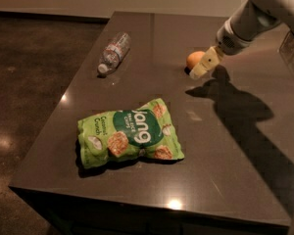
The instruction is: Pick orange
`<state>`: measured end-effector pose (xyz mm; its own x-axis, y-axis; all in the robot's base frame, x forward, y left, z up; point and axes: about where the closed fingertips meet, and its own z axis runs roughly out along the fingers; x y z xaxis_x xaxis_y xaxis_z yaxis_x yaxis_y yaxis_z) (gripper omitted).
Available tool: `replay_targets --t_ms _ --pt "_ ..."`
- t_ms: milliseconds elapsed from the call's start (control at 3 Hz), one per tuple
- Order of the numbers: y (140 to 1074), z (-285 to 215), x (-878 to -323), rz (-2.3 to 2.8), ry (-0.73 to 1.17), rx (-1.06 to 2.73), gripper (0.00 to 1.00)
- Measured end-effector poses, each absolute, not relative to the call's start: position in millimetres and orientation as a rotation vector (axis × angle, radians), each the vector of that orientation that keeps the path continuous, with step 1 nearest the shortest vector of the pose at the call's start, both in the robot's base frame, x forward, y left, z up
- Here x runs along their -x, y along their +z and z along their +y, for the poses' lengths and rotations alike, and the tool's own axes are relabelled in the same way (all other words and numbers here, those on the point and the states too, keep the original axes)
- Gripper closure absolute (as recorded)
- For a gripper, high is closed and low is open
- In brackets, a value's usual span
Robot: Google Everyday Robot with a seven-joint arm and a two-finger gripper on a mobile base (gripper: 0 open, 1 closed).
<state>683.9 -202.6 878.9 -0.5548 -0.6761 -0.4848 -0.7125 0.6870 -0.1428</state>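
- Pincer (204,65): low over the tabletop (245,180), at the end of the arm (250,18), which slants down from the upper right of the view. Tip points down and toward the fruit.
- Pincer state: fully open. Nothing is seen lifted in it.
- Orange (193,59): resting on the tabletop, right against the pincer on its left side as seen. The pale pincer tip overlaps the fruit's right edge. Contact or a small gap: cannot tell.
- Judgement: approach stage of the pick. The slanted arm brings the tip in from the side, likely so the round fruit can be straddled rather than nudged away.
- Risk (judgement): a smooth round fruit on a slick surface may roll away from the pincer if pushed off-centre.
- Water bottle (113,53): lying on its side, well apart from the pincer, far to its left as seen. Not in the approach path.
- Green snack bag (130,133): flat on the tabletop, well apart from the pincer, nearer the camera and to its left.
- Arm shadow (235,102): falls on the near side of the pincer, away from the fruit.
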Motion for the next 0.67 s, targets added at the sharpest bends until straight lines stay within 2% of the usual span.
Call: replay_targets --t_ms 333,667 --pt "863 -198 -702 2.409 0.13 1.03 0.0" --pt "852 -192 -714 2.421 0.159 1.013 0.18"
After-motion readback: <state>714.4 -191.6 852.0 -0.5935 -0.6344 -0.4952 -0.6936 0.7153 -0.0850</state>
